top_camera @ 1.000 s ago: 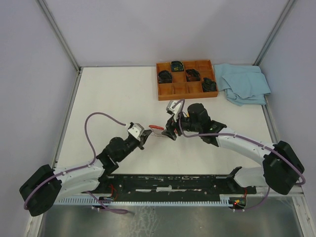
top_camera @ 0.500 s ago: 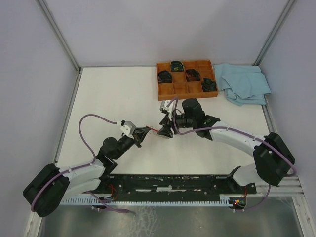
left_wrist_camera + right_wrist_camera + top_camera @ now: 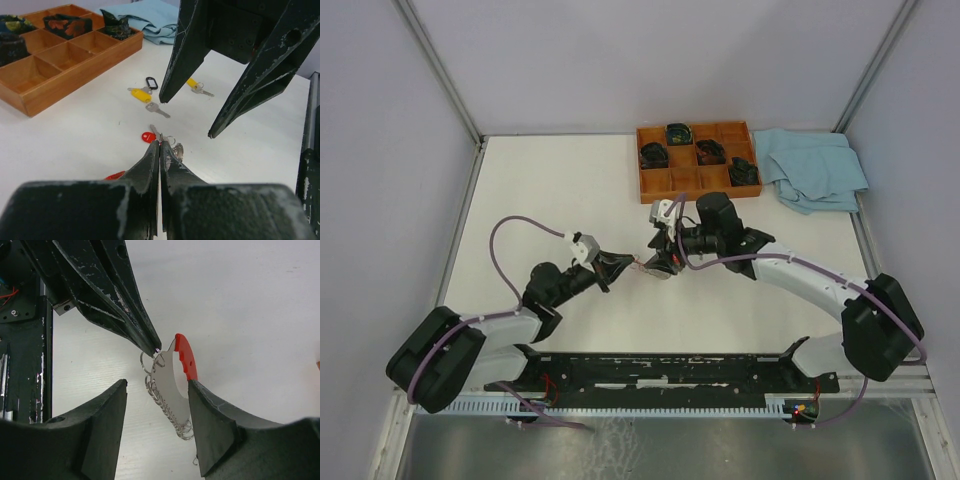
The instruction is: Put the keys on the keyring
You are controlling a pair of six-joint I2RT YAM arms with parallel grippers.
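The keyring (image 3: 185, 356), a silver plate and thin rings with a curved red band, hangs between my two grippers. My left gripper (image 3: 156, 351) is shut on one of its small silver rings; its shut tips also show in the left wrist view (image 3: 159, 143). My right gripper (image 3: 157, 386) is open, its jaws either side of the keyring, the right one right at the red band. In the top view the two grippers (image 3: 623, 263) (image 3: 658, 262) meet tip to tip. The red-capped key (image 3: 148, 136) lies just past the left tips. Two yellow-capped keys (image 3: 141, 94) (image 3: 192, 83) lie further off.
A plain silver key (image 3: 157, 110) and a small black oval loop (image 3: 151, 82) lie among the keys. A wooden compartment tray (image 3: 690, 196) with dark items stands at the back. A blue cloth (image 3: 815, 165) lies to its right. White walls enclose the table.
The left arm has risen slightly. The right gripper has shifted slightly. Both grippers stay together at the keyring.
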